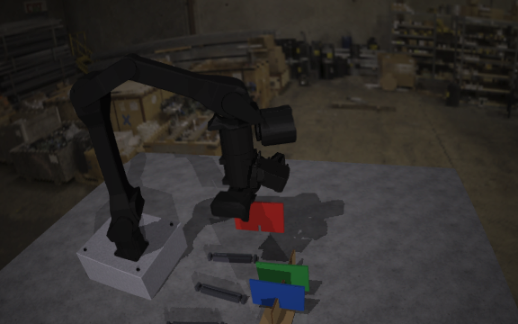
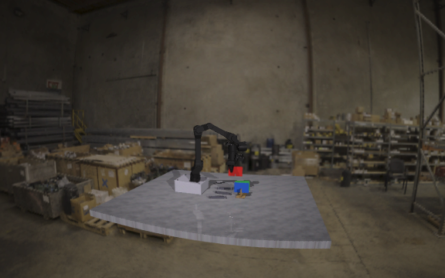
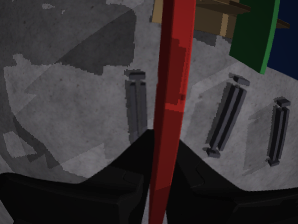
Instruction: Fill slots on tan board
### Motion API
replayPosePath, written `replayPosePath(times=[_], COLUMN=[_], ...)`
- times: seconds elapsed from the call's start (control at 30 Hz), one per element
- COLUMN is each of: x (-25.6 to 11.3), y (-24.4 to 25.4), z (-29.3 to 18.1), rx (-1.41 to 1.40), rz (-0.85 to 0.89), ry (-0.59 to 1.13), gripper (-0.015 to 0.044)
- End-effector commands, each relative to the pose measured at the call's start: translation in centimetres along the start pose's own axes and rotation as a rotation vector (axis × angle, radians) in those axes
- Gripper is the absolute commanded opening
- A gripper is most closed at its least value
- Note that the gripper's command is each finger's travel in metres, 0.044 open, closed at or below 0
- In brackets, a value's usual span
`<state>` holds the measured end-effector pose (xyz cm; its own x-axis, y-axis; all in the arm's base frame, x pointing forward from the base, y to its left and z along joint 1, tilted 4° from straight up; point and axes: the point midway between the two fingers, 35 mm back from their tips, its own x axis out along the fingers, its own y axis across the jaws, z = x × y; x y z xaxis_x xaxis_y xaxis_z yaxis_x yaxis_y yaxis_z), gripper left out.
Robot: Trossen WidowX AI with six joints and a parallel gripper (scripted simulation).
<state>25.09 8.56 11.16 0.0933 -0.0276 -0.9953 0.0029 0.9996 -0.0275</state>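
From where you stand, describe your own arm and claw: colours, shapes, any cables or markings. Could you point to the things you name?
The arm (image 1: 167, 82) (image 2: 198, 148) is dark, nearly black, with rounded joints and slim links; a short cylinder juts from near the wrist. The claw (image 1: 245, 216) (image 2: 230, 171) (image 3: 157, 137) is equally dark, its two fingers tapering to blunt points. I can make out no cables or markings on either.

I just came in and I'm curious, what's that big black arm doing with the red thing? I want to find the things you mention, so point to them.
The robot arm's gripper (image 1: 246, 217) (image 3: 157, 137) is holding a red board (image 1: 270, 217) (image 2: 236, 171) (image 3: 172, 90) up in the air, with its notch facing down. A green board (image 1: 299, 274) (image 3: 252, 37) and a blue board (image 1: 277, 294) (image 2: 242, 187) already stand crosswise on the tan board (image 1: 288, 316) (image 3: 212, 21). The red one isn't on it yet; it probably goes there next.
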Motion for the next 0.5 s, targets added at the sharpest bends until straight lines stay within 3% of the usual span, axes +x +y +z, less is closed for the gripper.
replayPosePath(times=[0.0,0.47], x=[0.0,0.2], y=[-0.3,-1.8], z=[1.2,4.5], rx=[0.011,0.047], rz=[0.005,0.003], ry=[-0.002,-0.002], gripper=[0.0000,0.0000])
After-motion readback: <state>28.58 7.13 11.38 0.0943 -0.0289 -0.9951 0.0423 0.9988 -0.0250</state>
